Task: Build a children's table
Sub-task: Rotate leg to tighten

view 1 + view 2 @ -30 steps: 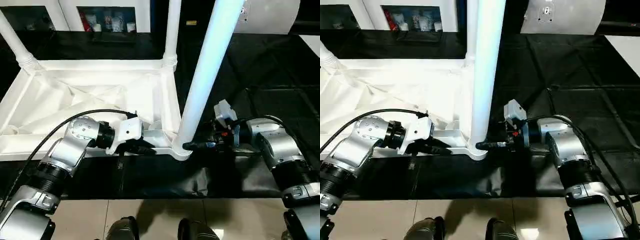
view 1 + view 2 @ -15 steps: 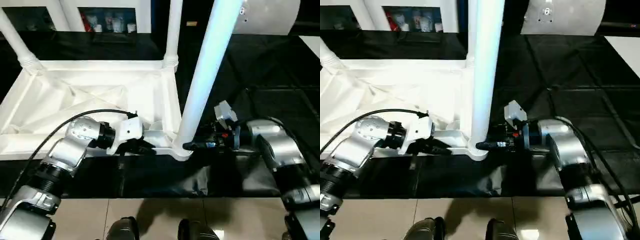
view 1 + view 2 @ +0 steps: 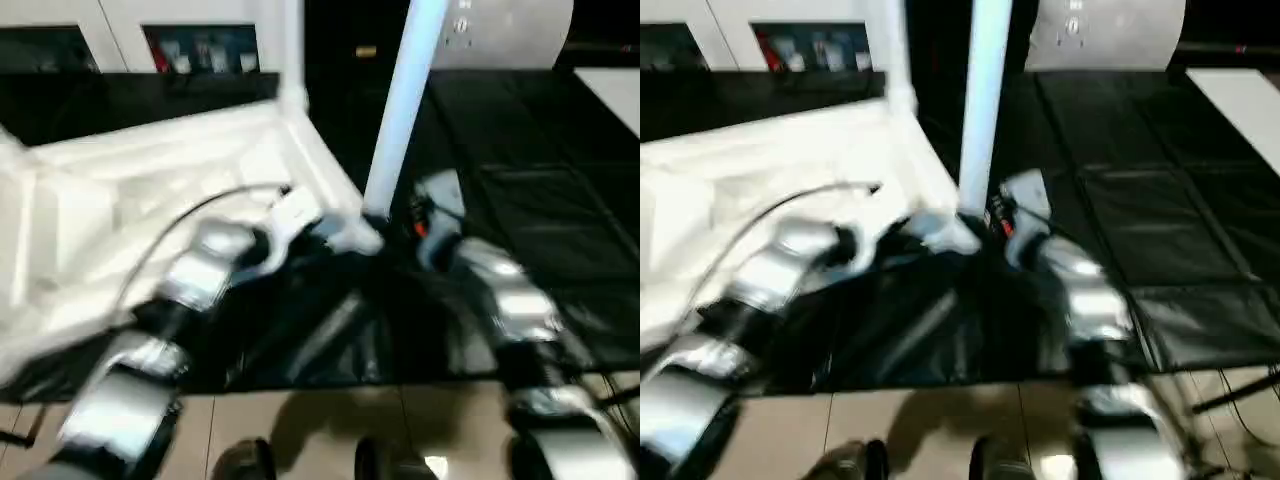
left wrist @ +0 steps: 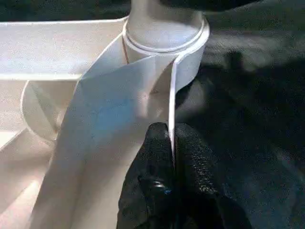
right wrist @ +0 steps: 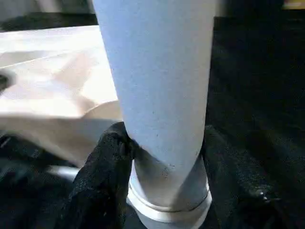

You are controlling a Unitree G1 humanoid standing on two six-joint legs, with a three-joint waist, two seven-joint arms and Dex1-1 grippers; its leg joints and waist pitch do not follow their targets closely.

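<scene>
No readable writing I could spot, my left gripper (image 4: 170, 143) pinched the upturned white plastic tabletop's (image 4: 57, 57) thin rim, right gripper (image 5: 162, 143) clamped the white tubular leg (image 5: 157, 81), black mat (image 3: 520, 210) open rightward

No readable text, labels, brands, numbers or signs anywhere; head views blurred.

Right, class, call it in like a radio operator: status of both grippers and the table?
Left gripper shut on tabletop rim. Right gripper clamped round near leg just above corner socket. Nothing in the way.
</scene>
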